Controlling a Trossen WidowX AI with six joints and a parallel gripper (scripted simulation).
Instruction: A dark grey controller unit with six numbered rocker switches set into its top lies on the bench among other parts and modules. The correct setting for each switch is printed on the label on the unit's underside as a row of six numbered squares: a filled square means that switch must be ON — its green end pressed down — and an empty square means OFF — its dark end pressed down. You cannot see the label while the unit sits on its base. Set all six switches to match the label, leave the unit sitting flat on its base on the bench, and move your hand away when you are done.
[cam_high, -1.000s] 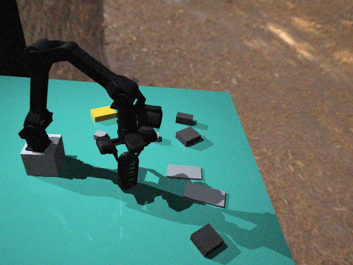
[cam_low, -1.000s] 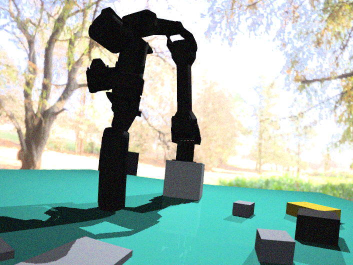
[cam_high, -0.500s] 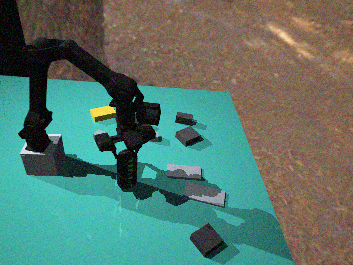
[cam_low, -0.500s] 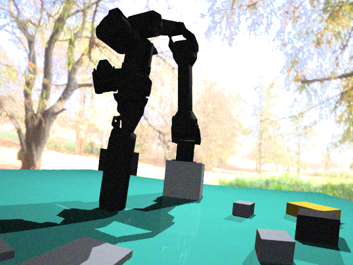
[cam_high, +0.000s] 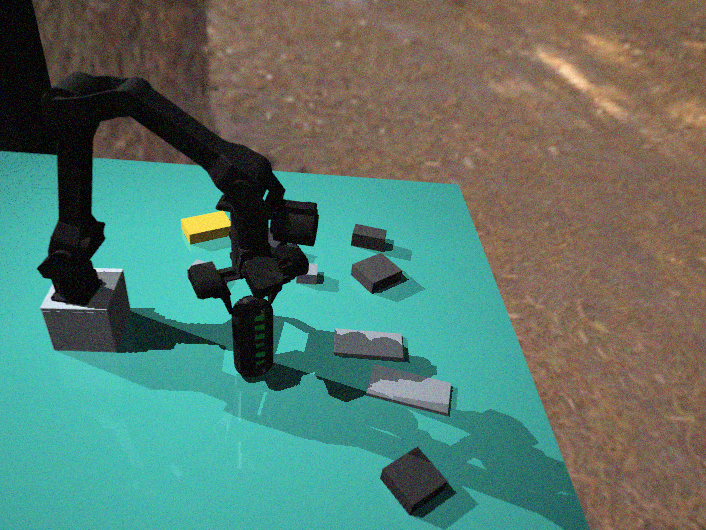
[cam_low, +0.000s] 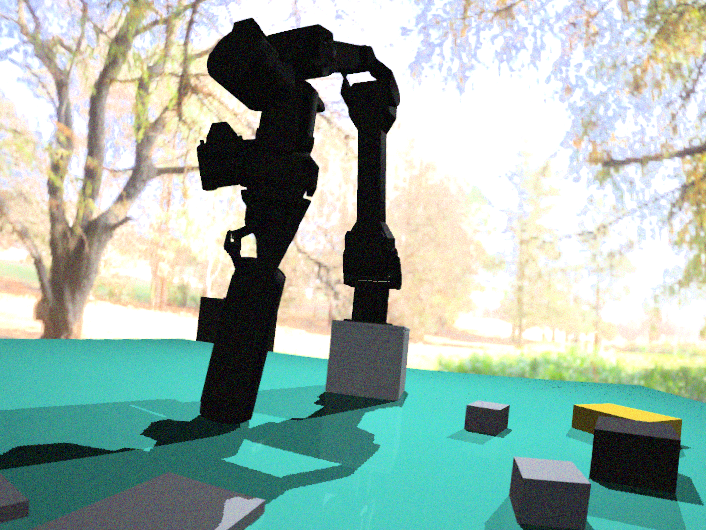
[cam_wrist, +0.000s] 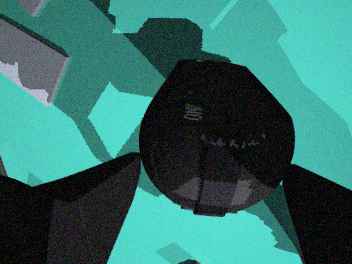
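Observation:
The dark controller unit (cam_high: 252, 334) (cam_low: 236, 353) (cam_wrist: 215, 115) stands on end, leaning in the exterior view, its lower end at or just above the bench; contact is unclear. A row of green marks shows along its face in the top view; separate switch positions are too small to tell. In the wrist view its near end shows, with a small green and pale patch and a row of tiny pale marks. No readable label shows. My gripper (cam_high: 250, 304) (cam_low: 256, 269) (cam_wrist: 215, 168) is shut on the unit's upper end, one finger on each side.
Two grey plates (cam_high: 367, 346) (cam_high: 411, 391) lie right of the unit in the top view. Dark blocks (cam_high: 376, 272) (cam_high: 368, 236) (cam_high: 414, 480), a yellow block (cam_high: 205, 227) (cam_low: 627, 413) and small grey blocks (cam_low: 486, 418) (cam_low: 550, 496) lie around. The arm's grey pedestal (cam_high: 82, 329) (cam_low: 366, 359) is behind.

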